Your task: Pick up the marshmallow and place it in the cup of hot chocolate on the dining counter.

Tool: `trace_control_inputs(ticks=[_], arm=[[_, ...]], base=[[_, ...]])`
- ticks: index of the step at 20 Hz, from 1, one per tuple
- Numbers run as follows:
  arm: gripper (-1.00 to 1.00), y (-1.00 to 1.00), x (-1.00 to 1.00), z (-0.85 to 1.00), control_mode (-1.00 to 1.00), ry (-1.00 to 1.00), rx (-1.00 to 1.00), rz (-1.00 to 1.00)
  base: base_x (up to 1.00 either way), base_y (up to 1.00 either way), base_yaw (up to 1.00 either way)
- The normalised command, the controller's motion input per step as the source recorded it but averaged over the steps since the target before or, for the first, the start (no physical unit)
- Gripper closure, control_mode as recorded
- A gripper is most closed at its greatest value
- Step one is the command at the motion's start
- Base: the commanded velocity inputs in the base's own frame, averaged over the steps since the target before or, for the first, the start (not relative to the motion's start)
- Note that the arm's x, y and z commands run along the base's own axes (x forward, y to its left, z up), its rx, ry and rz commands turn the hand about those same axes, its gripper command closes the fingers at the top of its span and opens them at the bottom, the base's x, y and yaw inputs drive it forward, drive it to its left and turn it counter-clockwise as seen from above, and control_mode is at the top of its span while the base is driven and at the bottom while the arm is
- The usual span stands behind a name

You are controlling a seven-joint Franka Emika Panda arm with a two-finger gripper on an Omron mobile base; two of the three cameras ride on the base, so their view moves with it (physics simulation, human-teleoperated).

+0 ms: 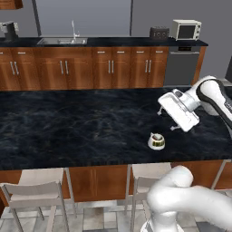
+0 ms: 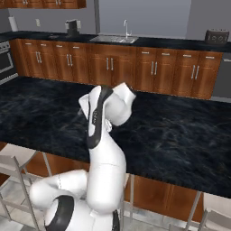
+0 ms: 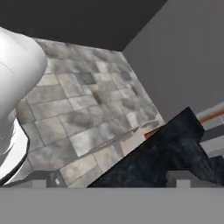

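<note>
Black marble tabletop (image 1: 81,127) with white veining spans both base views, on a reddish-brown wooden base; this is the dining counter. Far side of room: wood cabinets (image 1: 90,68), sink with faucet (image 1: 63,41), toaster (image 1: 159,32), microwave (image 1: 186,29), dishwasher (image 1: 181,67). Stools (image 1: 36,190) stand at the near edge of the tabletop.

Cup of hot chocolate (image 1: 156,141) sits upright on the tabletop, right of centre and toward the near edge in the left base view. Whitish body, olive-gold band, dark inside. In the right base view the arm's upper link covers that part of the tabletop.

Marshmallow: cannot be made out in any view; too small or hidden, cannot tell which.

Arm: folded back at the elbow, wrist and white hand (image 1: 179,108) held above the tabletop, just beyond and to the right of the cup, apart from it. Hand tilted, flat face turned down-left.

Gripper (image 1: 166,120): fingers barely resolve as small dark nubs at the hand's lower edge. Hand view is rolled, showing tiled floor (image 3: 78,109), a grey wall and a corner of the tabletop (image 3: 166,153). Whether clenched, released or holding anything: cannot tell.
</note>
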Motion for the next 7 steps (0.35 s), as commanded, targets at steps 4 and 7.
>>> trace_control_inputs(ticks=[4, 7], arm=[[-1.0, 0.34, -0.51, 0.68, -1.0, -0.41, -0.14, -0.19], [-1.0, 0.17, -0.65, 0.68, -1.0, -0.4, -0.08, -0.17]], base=[[0.0, 0.0, 0.0], [0.0, 0.0, 0.0]])
